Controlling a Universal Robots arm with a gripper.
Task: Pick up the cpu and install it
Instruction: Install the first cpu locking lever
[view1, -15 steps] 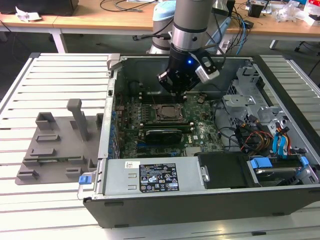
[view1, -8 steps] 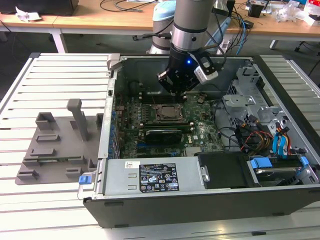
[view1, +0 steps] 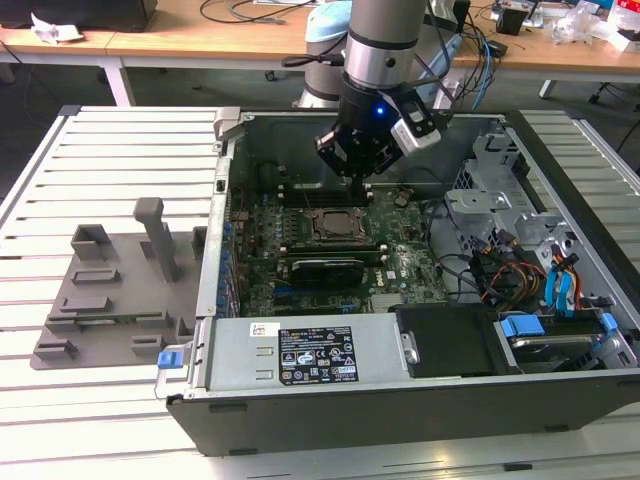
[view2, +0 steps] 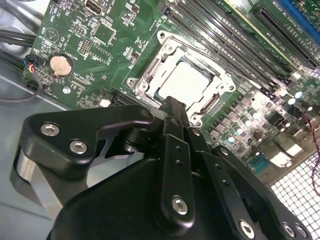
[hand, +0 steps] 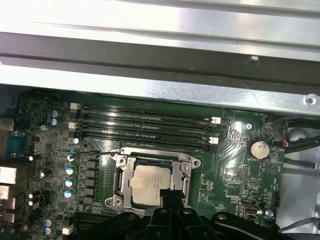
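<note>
Hovering just above the motherboard, the gripper (hand: 172, 197), fingers closed together and holding nothing, sits over the cpu (hand: 148, 184) lying in its socket (hand: 152, 181), where any sideways nudge risks bending pins.

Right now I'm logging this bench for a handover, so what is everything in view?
cpu: one, silvery, seated in the socket.
socket: one, dark with metal edges, mid motherboard.
motherboard: one, green, on the case floor.
case: one, dark grey, open, on the slatted table.
coin cell: one, silver, on the motherboard.
tray: one, grey, at the case's side, toward the exterior view's left.
table: one, pale grey, under everything.
desk: one, wooden, behind the table.
arm: one, silver and black, over the case.
pincer: one, black, just above the socket.
</note>
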